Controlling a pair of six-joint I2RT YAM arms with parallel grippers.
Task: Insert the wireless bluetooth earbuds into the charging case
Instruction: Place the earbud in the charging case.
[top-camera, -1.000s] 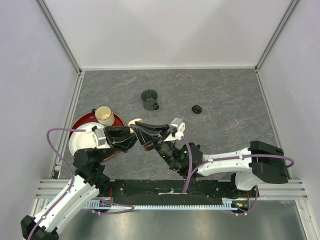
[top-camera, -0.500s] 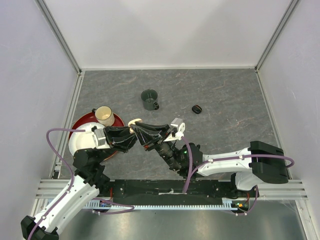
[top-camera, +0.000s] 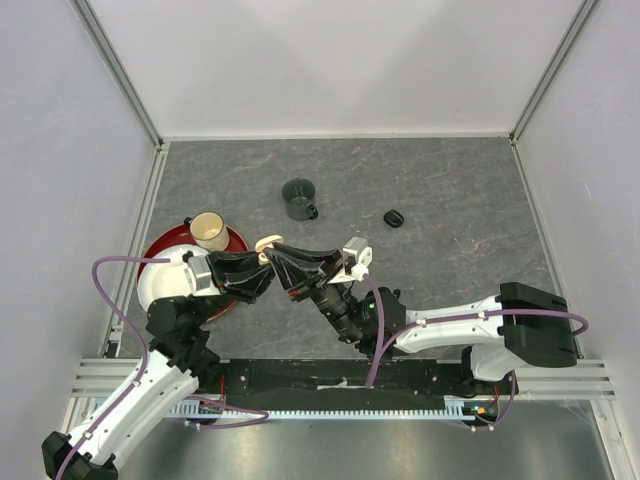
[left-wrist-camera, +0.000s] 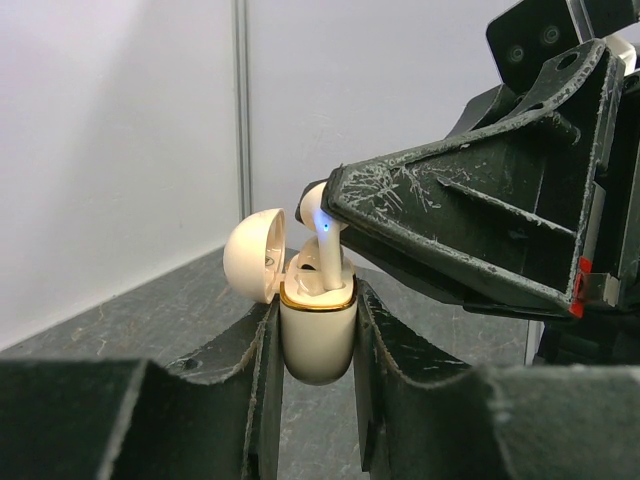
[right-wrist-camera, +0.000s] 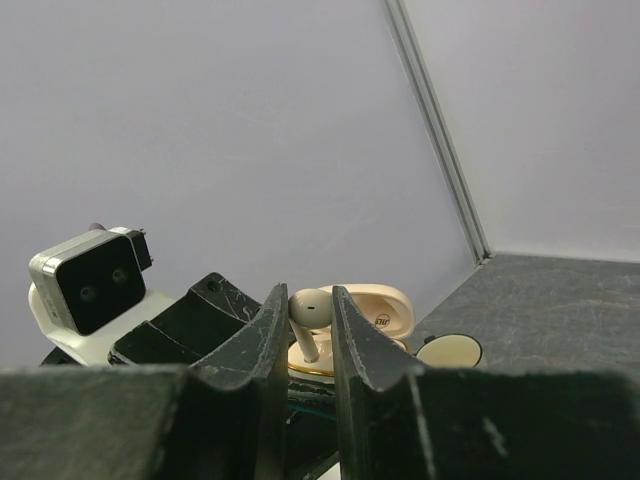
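On the left we see our left end effector (top-camera: 266, 268) clamped snug around the charging case (left-wrist-camera: 317, 345), which is cream with its lid flipped open, held above the table (top-camera: 450, 190). Meeting it from the right, the right end effector (right-wrist-camera: 309, 322) is pinched closed on a cream earbud (right-wrist-camera: 311, 304) — stem down in the case's well, blue light glowing. Farther right, a small dark object (top-camera: 394, 217) lies alone.

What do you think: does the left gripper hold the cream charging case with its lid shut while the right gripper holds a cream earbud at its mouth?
Not quite: the lid is open, swung back, as the left wrist view shows. The left gripper does hold the charging case, and the right gripper a cream earbud at its mouth.
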